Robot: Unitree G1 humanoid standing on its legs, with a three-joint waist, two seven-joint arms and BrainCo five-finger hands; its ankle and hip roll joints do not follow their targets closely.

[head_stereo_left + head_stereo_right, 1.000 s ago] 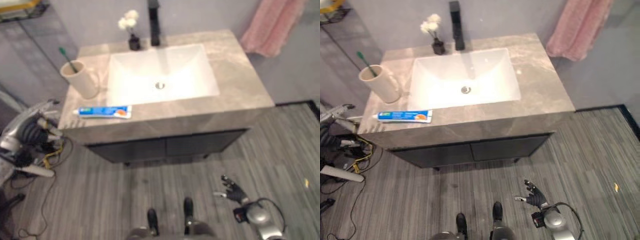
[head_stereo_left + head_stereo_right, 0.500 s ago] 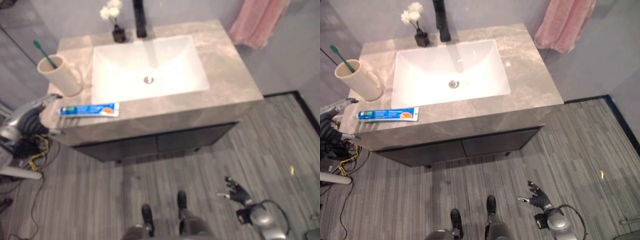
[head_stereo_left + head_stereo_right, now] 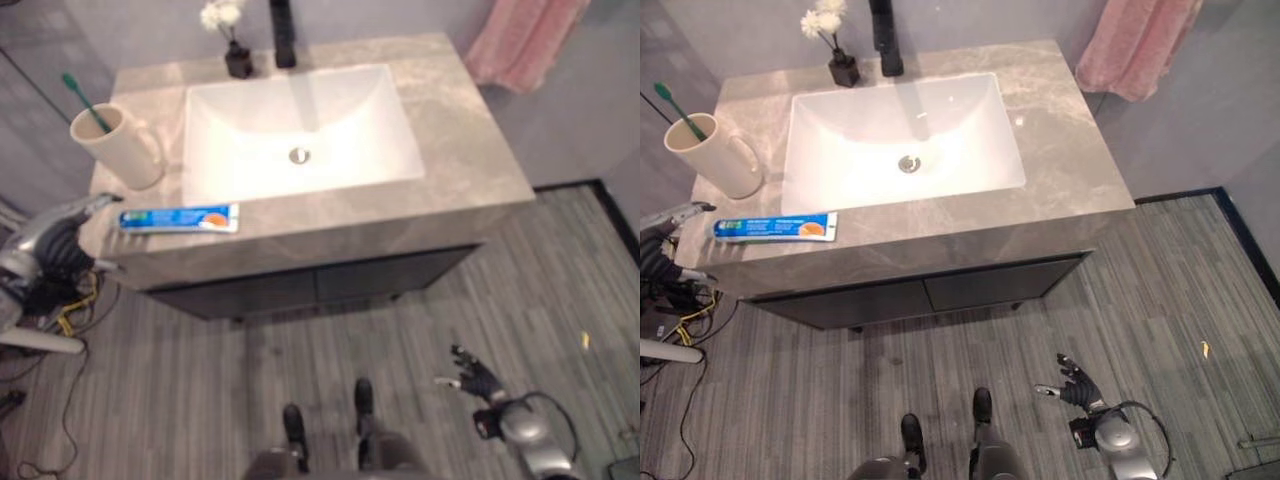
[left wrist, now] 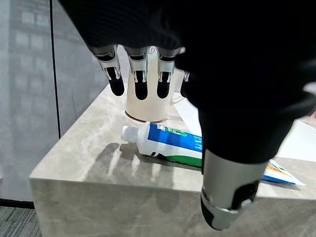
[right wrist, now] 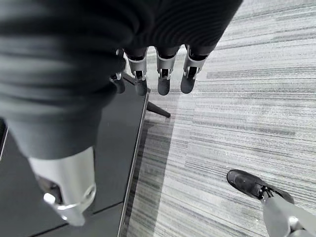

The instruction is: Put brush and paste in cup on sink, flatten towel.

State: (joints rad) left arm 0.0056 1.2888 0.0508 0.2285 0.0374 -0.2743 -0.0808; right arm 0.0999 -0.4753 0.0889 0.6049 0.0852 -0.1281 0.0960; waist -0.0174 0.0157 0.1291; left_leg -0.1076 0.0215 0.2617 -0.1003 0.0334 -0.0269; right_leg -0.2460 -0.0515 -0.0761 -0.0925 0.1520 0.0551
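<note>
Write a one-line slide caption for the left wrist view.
Open left hand hovers over the toothpaste tube lying before the cup.

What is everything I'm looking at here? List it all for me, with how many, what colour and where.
Toothpaste tube: one, blue and white with an orange end, lying flat on the counter's front left part.
Cup: one, cream, standing at the counter's left end, behind the tube.
Toothbrush: one, green, standing in the cup.
Counter: one, grey marble, over a dark cabinet.
Basin: one, white, set in the counter.
Tap: one, black, behind the basin.
Flower vase: one, dark with white flowers, left of the tap.
Towel: one, pink, hanging on the wall at right.
Left hand: fingers straight, near the tube.
Right hand: fingers straight, low over the floor.
</note>
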